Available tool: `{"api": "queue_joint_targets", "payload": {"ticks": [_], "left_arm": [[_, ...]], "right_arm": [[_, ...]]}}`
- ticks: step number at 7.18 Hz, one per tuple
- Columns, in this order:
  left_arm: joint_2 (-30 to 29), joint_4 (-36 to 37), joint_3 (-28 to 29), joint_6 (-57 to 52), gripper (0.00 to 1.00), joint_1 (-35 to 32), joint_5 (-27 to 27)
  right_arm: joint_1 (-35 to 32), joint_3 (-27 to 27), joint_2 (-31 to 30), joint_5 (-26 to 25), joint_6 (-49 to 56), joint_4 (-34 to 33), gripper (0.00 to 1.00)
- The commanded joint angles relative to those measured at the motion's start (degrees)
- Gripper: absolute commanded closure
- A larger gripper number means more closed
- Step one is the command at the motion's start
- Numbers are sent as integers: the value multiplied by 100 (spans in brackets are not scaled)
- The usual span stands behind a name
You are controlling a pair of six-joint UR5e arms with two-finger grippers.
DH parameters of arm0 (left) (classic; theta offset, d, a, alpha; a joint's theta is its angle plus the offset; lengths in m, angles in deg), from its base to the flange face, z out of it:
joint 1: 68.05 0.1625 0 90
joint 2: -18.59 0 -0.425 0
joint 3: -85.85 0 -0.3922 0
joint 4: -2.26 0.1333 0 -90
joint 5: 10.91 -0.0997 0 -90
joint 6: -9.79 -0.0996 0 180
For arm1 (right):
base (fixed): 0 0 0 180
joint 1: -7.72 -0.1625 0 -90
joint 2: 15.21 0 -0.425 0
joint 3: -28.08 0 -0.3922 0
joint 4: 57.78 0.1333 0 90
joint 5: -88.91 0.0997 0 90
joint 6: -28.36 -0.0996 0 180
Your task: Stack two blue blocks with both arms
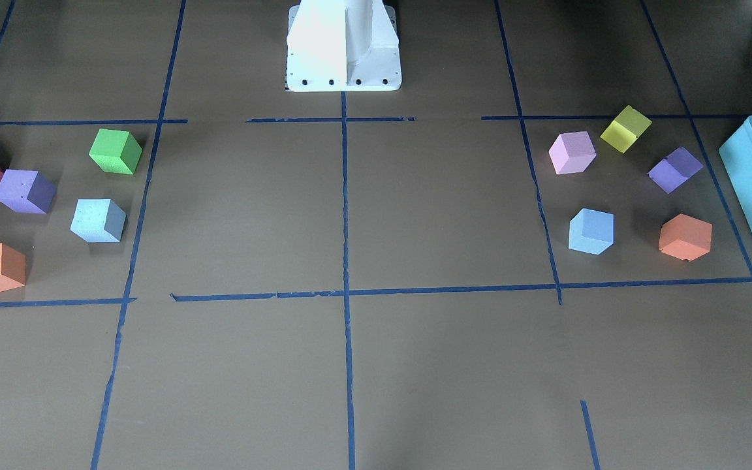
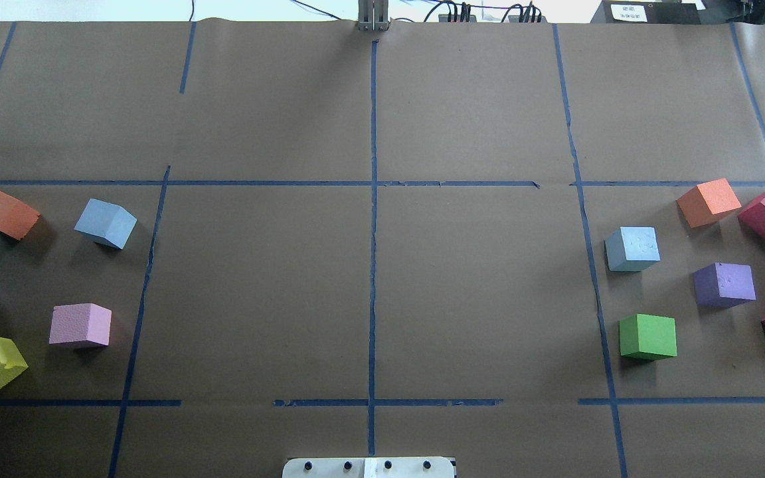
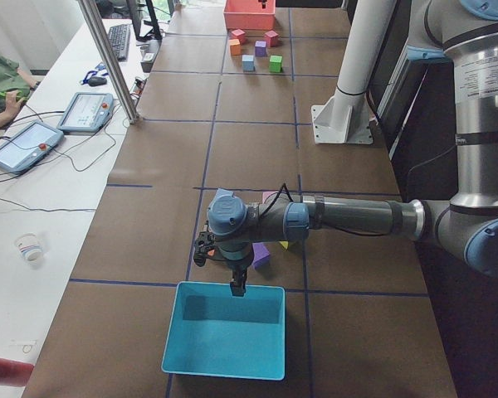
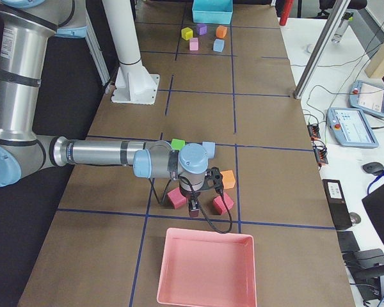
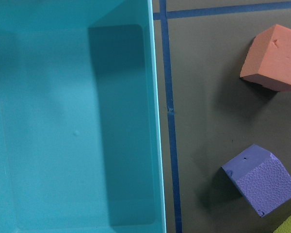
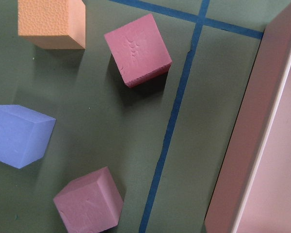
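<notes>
No word, brand, number or sign can be read in any view. In the overhead view a white label (image 2: 628, 11) on a black box (image 2: 678, 13) beyond the table's far edge carries a few lines of dark print, too small to make out. In the view from the robot's left, the lit screen (image 3: 86, 109) of a handheld pendant on the side desk shows pale fields but no legible writing. In the view from the robot's right, a white sticker (image 4: 333, 190) on a flat black device is also illegible.
</notes>
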Motion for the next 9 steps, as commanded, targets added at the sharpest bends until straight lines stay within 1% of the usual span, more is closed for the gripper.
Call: {"api": "queue_joint_targets", "payload": {"ticks": [1,2,3,4,5,6,7,8,9], "left_arm": [[-9,-1,10,0,0,26,-9],[0,-1,10,0,0,26,0],[0,-1,19,0,0,26,17],[0,-1,19,0,0,26,26],[0,-1,10,0,0,26,26],[0,-1,2,0,0,26,26],[0,-1,2,0,0,26,26],[0,-1,2,0,0,26,26],[0,-1,2,0,0,26,26]], "right_arm": [[0,0,0,0,0,0,0],[9,44,52,0,-35,0,0],[87,61,236,0,-140,9,0],[358,149,464,9,-741,157,0],[839,384,562,-9,-1922,506,0],[1374,491,745,-35,-3474,1215,0],[1963,492,973,-218,-4786,1752,0],[2447,492,1184,-637,-5582,1940,0],[2939,484,1334,-1042,-6034,1951,0]]}}
